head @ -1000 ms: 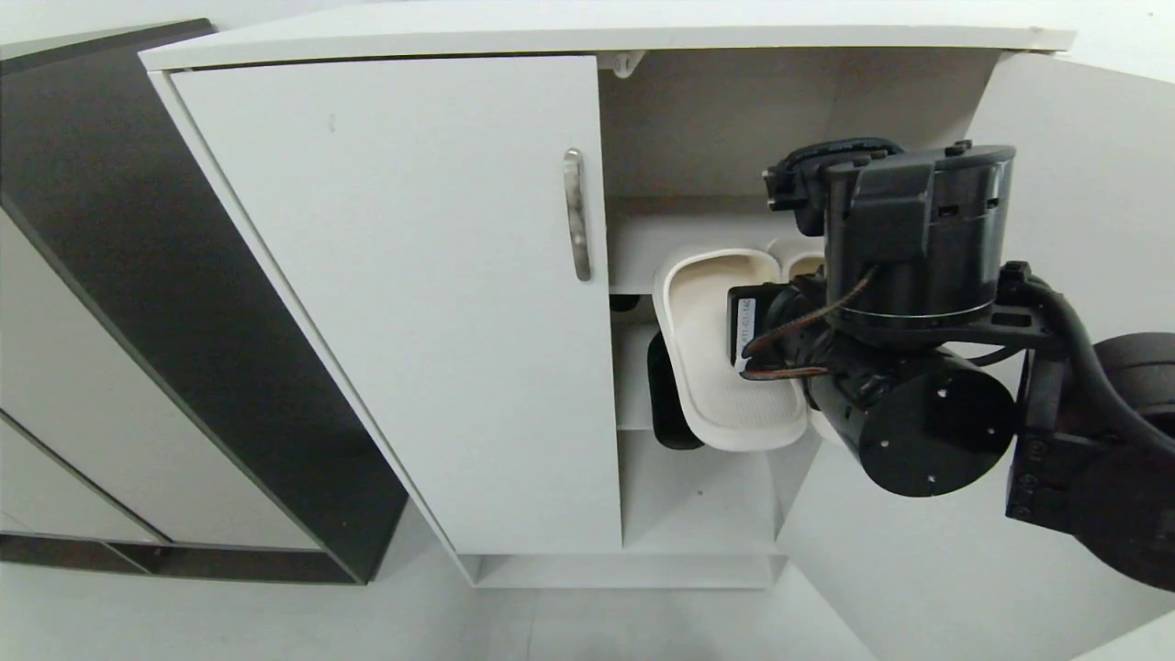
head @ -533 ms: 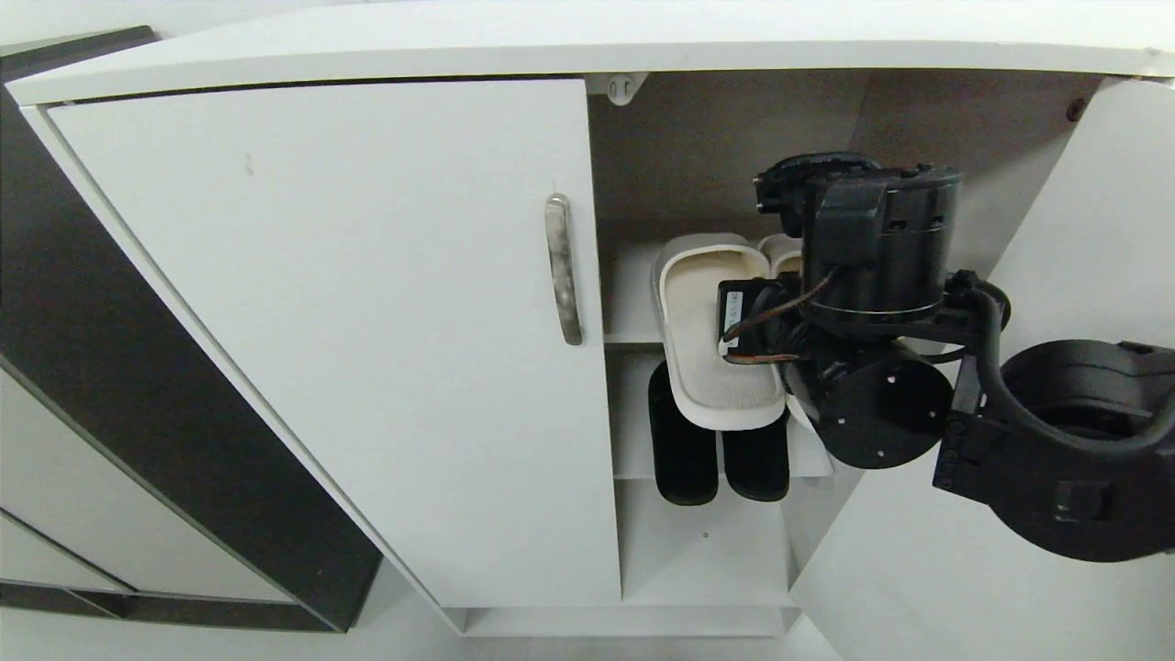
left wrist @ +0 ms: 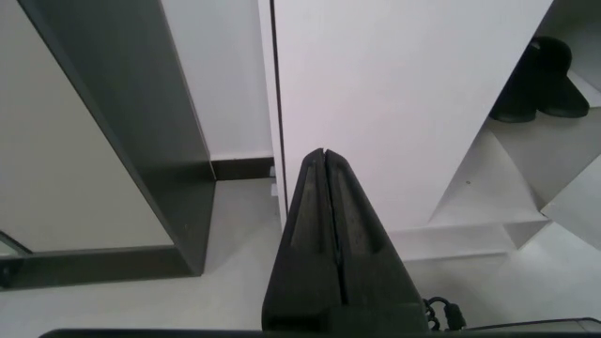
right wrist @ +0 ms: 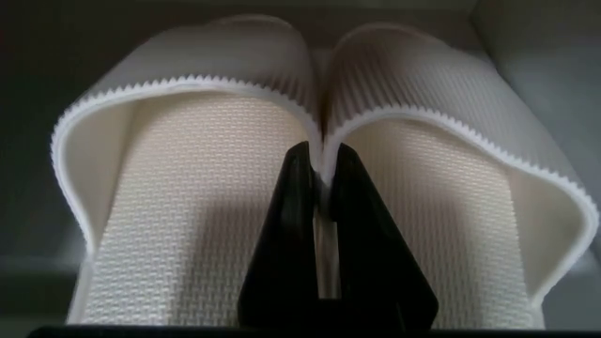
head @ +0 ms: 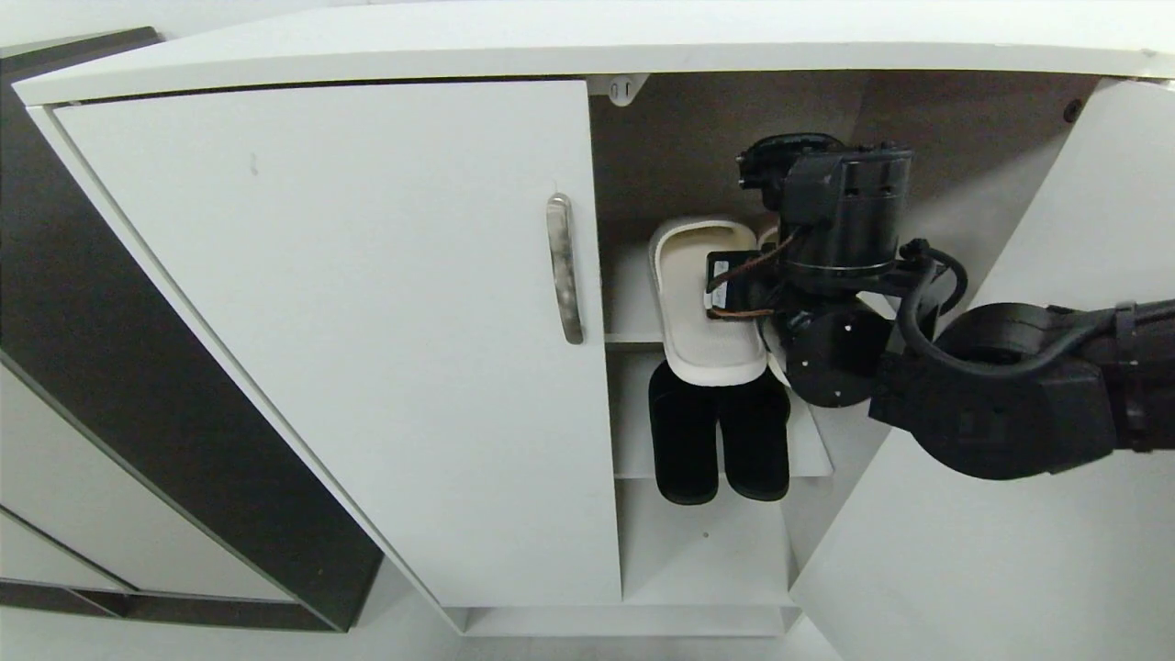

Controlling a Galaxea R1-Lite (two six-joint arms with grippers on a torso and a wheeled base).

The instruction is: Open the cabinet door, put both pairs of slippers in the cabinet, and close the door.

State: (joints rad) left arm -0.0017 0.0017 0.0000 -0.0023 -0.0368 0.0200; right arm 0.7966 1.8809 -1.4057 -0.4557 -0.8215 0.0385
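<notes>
The right gripper [right wrist: 324,174] pinches the white slippers [right wrist: 188,216] by their touching inner edges, at the upper shelf [head: 629,303] of the cabinet [head: 551,41]. The left gripper [left wrist: 325,161] is closed and empty. The slippers look light and bendy, so that joined edge suits as a hold.

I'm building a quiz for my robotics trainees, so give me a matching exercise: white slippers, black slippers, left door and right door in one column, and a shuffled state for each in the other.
Column one
1. white slippers
2. black slippers
3. left door
4. right door

Column two
A. shut
B. swung open
C. pinched in the right hand
D. lying free, below the other pair

Pairs: 1-C, 2-D, 3-A, 4-B
</notes>
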